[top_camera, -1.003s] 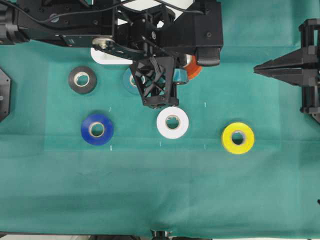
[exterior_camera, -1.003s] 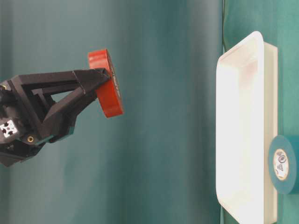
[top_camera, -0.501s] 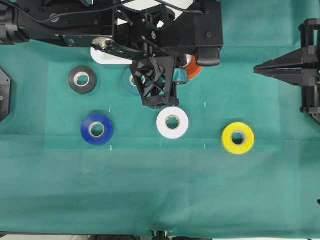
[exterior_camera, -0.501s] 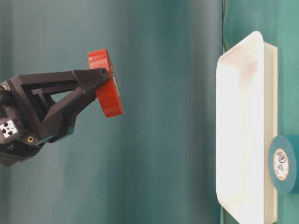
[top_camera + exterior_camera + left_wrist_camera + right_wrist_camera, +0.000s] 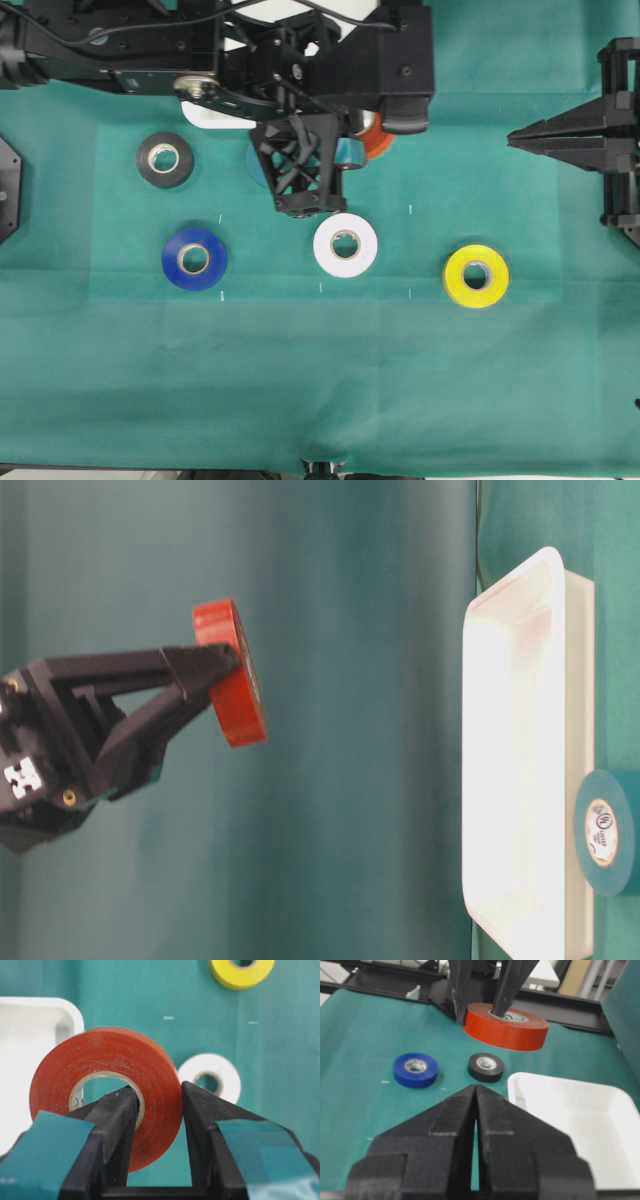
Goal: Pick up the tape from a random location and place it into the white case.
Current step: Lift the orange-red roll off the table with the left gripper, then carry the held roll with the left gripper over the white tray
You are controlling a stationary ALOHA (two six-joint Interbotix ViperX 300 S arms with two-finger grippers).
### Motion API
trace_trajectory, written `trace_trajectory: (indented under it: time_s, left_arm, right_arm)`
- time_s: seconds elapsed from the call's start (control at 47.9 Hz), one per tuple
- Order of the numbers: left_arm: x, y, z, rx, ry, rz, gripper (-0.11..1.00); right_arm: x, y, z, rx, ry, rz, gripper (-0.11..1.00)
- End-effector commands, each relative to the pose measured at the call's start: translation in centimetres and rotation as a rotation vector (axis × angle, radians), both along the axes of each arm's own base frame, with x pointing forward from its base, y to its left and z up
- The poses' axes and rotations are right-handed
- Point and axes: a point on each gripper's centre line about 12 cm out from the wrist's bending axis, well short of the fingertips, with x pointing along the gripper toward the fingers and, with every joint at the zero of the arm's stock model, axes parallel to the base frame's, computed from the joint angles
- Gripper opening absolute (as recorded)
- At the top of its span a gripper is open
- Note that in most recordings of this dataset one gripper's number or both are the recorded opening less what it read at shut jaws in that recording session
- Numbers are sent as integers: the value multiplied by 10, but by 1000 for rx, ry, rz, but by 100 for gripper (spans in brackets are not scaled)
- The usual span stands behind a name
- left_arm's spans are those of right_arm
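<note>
The left pincer [image 5: 157, 1110] is clamped through the wall of the orange-red tape [image 5: 107, 1090], one finger inside the core, holding it above the table. The right pincer [image 5: 475, 1110] is closed and idle. Step: transport. Next: carry the tape over the white case [image 5: 520, 750] at frame right, lower, release.

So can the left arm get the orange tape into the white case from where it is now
Probably yes. The left gripper holds the tape in the air, one finger through its core, and the white case lies open and empty with nothing between them.
</note>
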Motion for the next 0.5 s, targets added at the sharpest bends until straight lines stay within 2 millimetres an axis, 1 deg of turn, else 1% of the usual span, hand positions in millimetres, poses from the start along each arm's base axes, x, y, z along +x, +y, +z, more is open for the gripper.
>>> trace_trajectory:
  time_s: [0.0, 0.334, 0.48]
  left_arm:
    - [-13, 1, 23, 3, -57, 3, 25]
    - [-46, 0, 10, -7, -8, 9, 25]
    - [-57, -1, 7, -8, 1, 10, 25]
  right_arm:
    - [3, 0, 11, 1, -23, 0, 0]
    - [3, 0, 10, 1, -15, -2, 0]
    - [3, 0, 10, 0, -15, -2, 0]
